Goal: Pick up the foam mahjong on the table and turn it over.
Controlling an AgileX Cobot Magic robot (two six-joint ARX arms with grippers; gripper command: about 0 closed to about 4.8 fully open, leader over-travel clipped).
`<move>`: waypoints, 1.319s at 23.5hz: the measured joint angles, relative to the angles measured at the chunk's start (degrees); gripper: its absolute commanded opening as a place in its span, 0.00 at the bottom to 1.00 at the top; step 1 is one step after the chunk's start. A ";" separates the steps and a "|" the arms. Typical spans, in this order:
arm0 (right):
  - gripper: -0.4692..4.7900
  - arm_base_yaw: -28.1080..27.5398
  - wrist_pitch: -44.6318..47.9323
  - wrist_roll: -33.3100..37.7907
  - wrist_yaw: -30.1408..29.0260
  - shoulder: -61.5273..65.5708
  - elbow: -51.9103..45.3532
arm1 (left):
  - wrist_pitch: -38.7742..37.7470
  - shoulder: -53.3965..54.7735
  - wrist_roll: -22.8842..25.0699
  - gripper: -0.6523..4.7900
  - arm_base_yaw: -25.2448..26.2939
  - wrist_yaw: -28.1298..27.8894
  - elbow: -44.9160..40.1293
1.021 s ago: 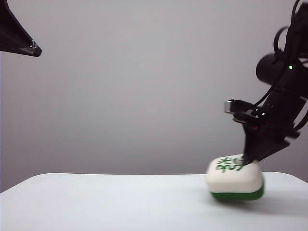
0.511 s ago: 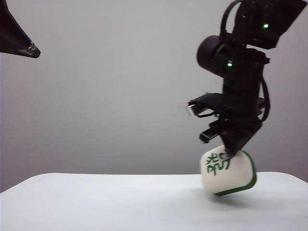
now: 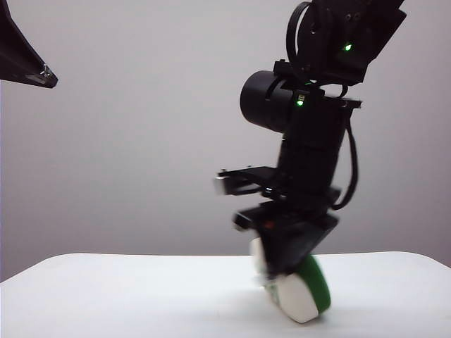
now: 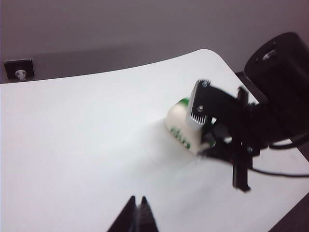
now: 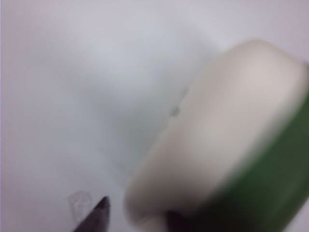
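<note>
Soft, even light; the right wrist view is heavily blurred, the others only slightly soft.

The foam mahjong (image 3: 304, 294) stands tilted on the table (image 3: 141, 296), right of the middle, under the right gripper (image 3: 276, 276).

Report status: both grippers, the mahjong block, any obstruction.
Right gripper at foam mahjong, grip unclear. Block tipped on edge on table. Left gripper shut, hanging clear. No obstruction seen.
</note>
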 measured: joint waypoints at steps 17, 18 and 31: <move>0.28 -0.96 1.36 9.90 -17.25 -11.50 -0.13 | -1.40 -0.04 1.20 0.11 0.00 -0.57 0.00; 0.28 -1.27 -0.11 9.90 -15.80 -13.09 -0.11 | -1.42 -0.37 2.23 0.11 0.00 -4.11 0.00; 0.28 -11.06 -9.05 10.25 -12.74 -33.70 -3.96 | -1.40 -13.64 5.53 0.11 0.02 -23.12 -0.02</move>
